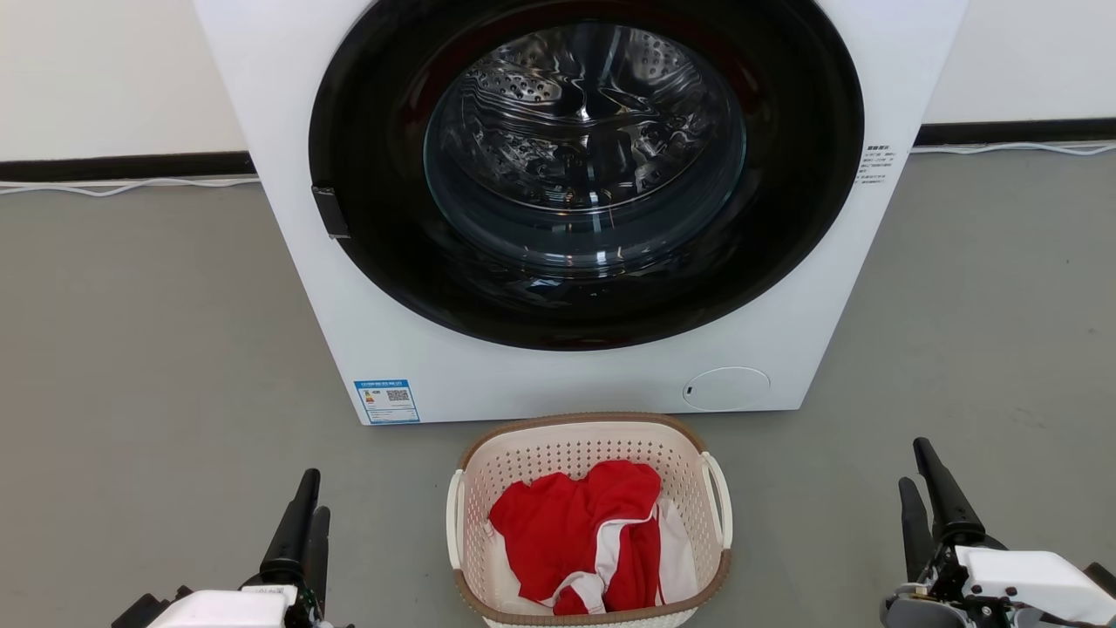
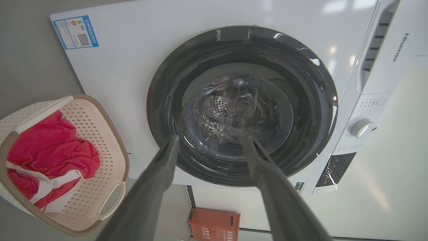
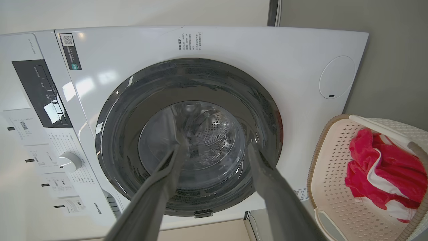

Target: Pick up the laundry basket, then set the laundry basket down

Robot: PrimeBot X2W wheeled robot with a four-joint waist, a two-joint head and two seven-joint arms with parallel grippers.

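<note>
Left gripper (image 1: 312, 497) and right gripper (image 1: 914, 467), both spread and empty, flank the laundry basket (image 1: 567, 453).
The basket sits on the grey floor (image 1: 131, 349) between them, holding a red-and-white garment (image 1: 567, 523), just before a front-loading washing machine (image 1: 523, 384). Likely risk: uneven grips on its thin loop handles (image 1: 720, 499) could tilt it, spilling the garment or bumping the machine.

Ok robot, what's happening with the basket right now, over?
Left gripper open, right gripper open, both empty. Laundry basket on floor between them, untouched. Washing machine just behind it.
</note>
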